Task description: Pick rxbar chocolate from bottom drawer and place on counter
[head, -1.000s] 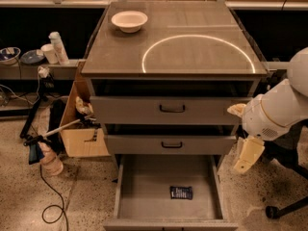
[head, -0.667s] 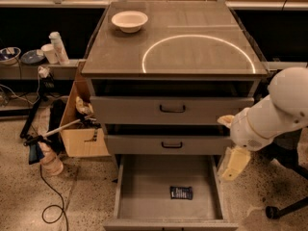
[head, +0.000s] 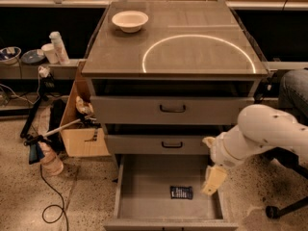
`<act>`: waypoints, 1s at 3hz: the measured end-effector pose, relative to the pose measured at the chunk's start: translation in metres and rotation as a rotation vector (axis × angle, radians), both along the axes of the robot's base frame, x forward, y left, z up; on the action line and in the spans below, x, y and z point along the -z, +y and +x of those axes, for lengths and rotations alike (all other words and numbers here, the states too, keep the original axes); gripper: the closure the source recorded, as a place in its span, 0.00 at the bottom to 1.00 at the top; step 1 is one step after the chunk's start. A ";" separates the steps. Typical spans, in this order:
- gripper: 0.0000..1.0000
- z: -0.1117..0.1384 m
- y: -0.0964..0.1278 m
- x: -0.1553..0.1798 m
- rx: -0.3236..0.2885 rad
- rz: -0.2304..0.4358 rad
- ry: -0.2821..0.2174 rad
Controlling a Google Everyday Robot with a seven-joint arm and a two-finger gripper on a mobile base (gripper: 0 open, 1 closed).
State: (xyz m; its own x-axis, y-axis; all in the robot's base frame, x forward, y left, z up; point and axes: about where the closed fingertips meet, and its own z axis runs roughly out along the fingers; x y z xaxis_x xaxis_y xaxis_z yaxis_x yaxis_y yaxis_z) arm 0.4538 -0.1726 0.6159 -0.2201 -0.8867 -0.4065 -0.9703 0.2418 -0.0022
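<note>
The rxbar chocolate [head: 181,192], a small dark wrapped bar, lies flat on the floor of the open bottom drawer [head: 144,196], right of its middle. My gripper [head: 209,166] hangs from the white arm over the drawer's right side, just right of the bar and above it. Its pale fingers [head: 213,179] stand apart with nothing between them. The counter [head: 192,18] with the white circle outline is above, at the top of the cabinet.
A white bowl [head: 130,20] sits at the counter's back left. Two closed drawer fronts with black handles [head: 172,109] are above the open drawer. A cardboard box [head: 84,134], cables and bottles lie left of the cabinet. A chair base [head: 284,208] is at the right.
The arm has swung left and down, bringing the gripper from beside the cabinet's right edge to over the open drawer near the bar. The bar has not moved.
</note>
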 end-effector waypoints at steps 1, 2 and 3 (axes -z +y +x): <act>0.00 0.019 0.026 0.069 -0.008 0.009 0.031; 0.00 0.018 0.026 0.069 -0.004 0.009 0.026; 0.00 0.016 0.024 0.071 0.012 0.009 0.003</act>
